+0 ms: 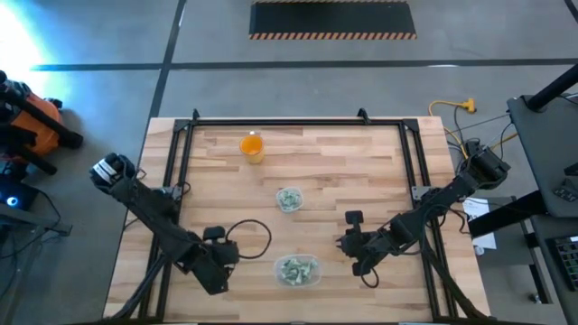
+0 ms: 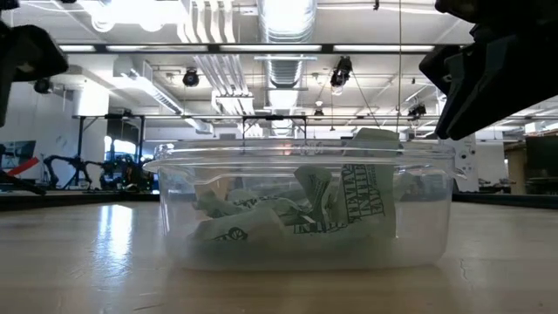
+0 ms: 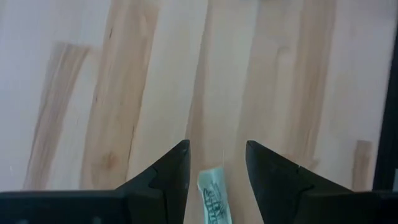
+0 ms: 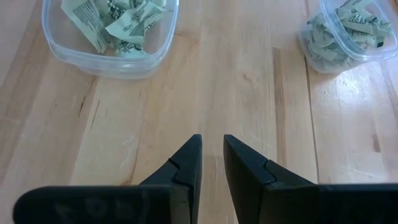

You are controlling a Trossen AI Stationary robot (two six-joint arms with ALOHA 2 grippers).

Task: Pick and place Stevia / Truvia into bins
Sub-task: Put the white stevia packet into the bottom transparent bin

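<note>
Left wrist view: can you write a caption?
Left hand open over the wooden table, a Stevia sachet between its fingers.

Sachets (image 2: 362, 196): green print, not legible.

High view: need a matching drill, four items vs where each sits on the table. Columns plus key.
1. orange cup
2. round cup
3. tub
4. left gripper

a. near edge, middle, holding sachets
b. table centre, holding sachets
c. far side, alone
d. near edge, beside the tub, open over one sachet

Pairs: 1-c, 2-b, 3-a, 4-d
</note>
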